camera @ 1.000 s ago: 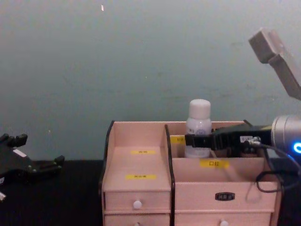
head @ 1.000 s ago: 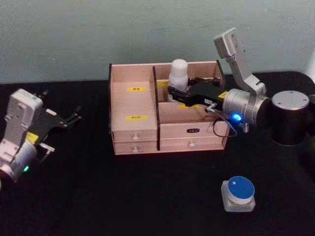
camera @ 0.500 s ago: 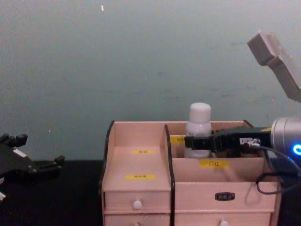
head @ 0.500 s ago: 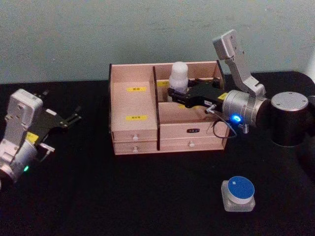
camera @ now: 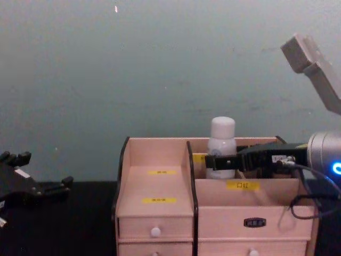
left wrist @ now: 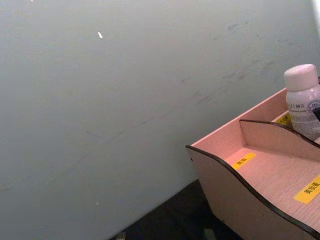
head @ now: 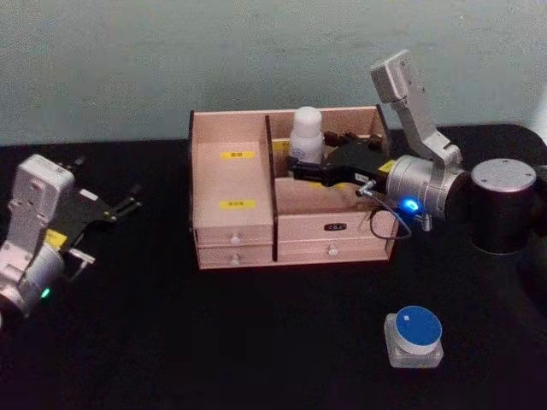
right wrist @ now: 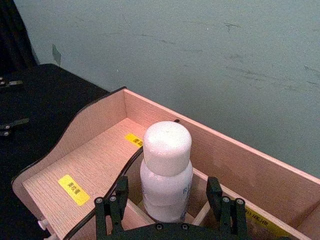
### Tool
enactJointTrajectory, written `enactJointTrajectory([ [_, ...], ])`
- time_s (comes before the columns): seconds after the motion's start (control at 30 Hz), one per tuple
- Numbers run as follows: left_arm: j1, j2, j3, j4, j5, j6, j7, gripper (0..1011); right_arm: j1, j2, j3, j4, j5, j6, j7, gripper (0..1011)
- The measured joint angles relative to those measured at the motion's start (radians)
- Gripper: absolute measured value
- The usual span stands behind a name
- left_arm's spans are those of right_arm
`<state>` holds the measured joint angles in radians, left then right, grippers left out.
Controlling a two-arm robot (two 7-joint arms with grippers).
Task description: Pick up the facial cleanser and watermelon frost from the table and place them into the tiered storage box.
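release step: white bottle stands in tiered storage box, rear compartment. right gripper fingers spread wide, seemingly clear of it. next: lift clear, then fetch blue-lidded jar. left gripper parked left.

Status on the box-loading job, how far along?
Done: white bottle stands in the rear compartment of the tiered storage box. In hand: right pincer open around it, not yet withdrawn. To do: blue-lidded jar on the table, front right; left pincer parked open at left.
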<state>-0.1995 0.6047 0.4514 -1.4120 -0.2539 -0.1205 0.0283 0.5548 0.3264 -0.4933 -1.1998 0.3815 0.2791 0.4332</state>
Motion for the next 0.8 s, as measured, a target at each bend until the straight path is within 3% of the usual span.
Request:
enactJointTrajectory([
  [0.43,0.000,0.000,0.000,0.000,0.000,0.000,0.000,1001,-0.005,0.005,0.007,-0.024,0.004,-0.001,0.005,1000],
  [0.67,0.000,0.000,0.000,0.000,0.000,0.000,0.000,1001,-0.028,0.026,0.026,-0.104,0.017,0.000,0.009,1000],
  [0.8,0.000,0.000,0.000,0.000,0.000,0.000,0.000,1001,-0.055,0.058,0.038,-0.184,0.028,0.020,0.008,1000],
])
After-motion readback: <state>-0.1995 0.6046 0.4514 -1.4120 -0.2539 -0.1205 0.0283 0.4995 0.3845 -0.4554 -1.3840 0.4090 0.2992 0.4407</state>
